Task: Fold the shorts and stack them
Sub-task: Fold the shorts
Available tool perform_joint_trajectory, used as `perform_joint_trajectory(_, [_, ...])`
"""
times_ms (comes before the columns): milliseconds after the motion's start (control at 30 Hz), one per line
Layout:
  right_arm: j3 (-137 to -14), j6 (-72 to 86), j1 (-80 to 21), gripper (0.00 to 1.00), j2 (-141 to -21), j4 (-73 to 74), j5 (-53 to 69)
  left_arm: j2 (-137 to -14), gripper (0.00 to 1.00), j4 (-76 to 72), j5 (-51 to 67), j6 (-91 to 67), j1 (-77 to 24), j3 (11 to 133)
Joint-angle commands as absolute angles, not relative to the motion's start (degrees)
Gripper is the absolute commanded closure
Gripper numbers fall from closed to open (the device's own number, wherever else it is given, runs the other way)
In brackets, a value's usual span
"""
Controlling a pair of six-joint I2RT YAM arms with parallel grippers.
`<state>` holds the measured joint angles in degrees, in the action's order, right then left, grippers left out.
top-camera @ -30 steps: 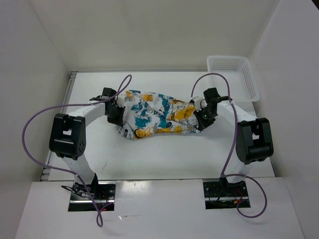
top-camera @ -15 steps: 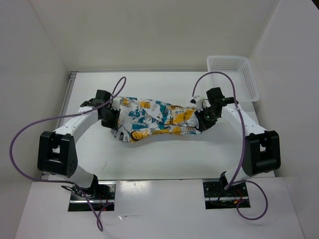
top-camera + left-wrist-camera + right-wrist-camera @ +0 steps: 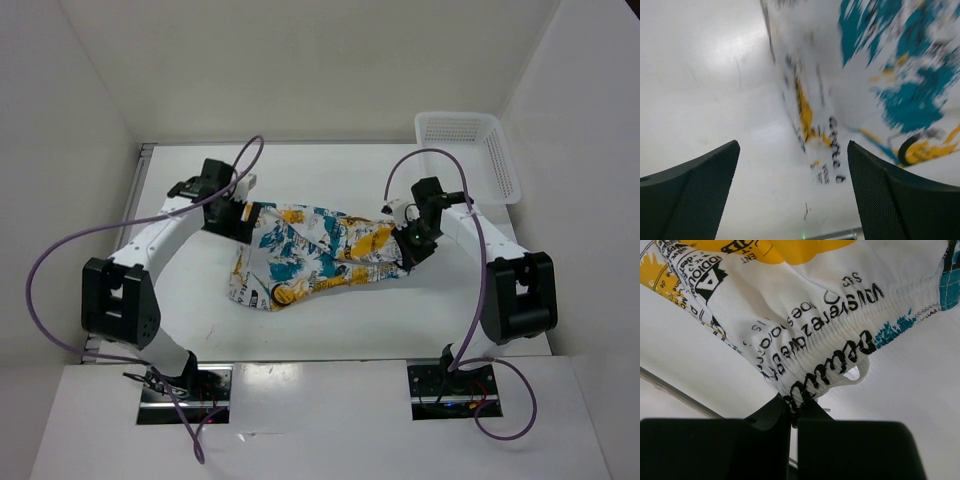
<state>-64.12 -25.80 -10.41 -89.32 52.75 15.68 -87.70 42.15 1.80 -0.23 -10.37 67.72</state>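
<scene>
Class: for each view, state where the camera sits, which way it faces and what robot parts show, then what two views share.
Top external: above and behind the robot, looking down on the table, shorts and basket; both arms show.
Left wrist: on the left arm, looking past the open left gripper at table and shorts.
Right wrist: on the right arm, facing the waistband pinched by the right gripper.
Shared: all three show the shorts.

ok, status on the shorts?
Left gripper open, empty, beside the shorts. Right gripper shut on their elastic edge. Shorts wrinkled, spread out, not folded. Basket at far right corner, out of the way.
</scene>
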Motion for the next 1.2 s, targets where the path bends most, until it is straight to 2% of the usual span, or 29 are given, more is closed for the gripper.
perform_joint_trajectory(0, [-64.2, -25.1, -10.5, 1.0, -90.0, 51.7, 14.1, -93.3, 0.05, 38.9, -1.1, 0.0, -17.0, 78.5])
perform_joint_trajectory(167, [-63.2, -25.1, -10.5, 1.0, -89.4, 49.8, 10.6, -104.6, 0.05, 36.8, -1.1, 0.0, -24.6, 85.9])
perform_joint_trajectory(367, [-64.2, -24.6, -10.5, 1.0, -88.2, 48.6, 9.2, -112.8, 0.09, 33.3, 0.8, 0.0, -26.2, 90.4])
perform_joint_trajectory(767, [-65.4, -24.6, -10.5, 1.0, -88.8, 48.6, 9.2, -124.0, 0.07, 27.9, -0.4, 0.0, -29.4, 100.2])
perform_joint_trajectory(900, [-69.2, -24.0, -10.5, 1.0, -88.8, 48.1, 8.7, -126.6, 0.07, 27.9, 0.3, 0.0, -31.1, 101.2])
perform_joint_trajectory(1167, [-85.1, -22.9, -11.6, 1.0, -89.9, 48.1, 8.8, -132.6, 0.07, 27.3, 1.4, 0.0, -31.6, 103.5])
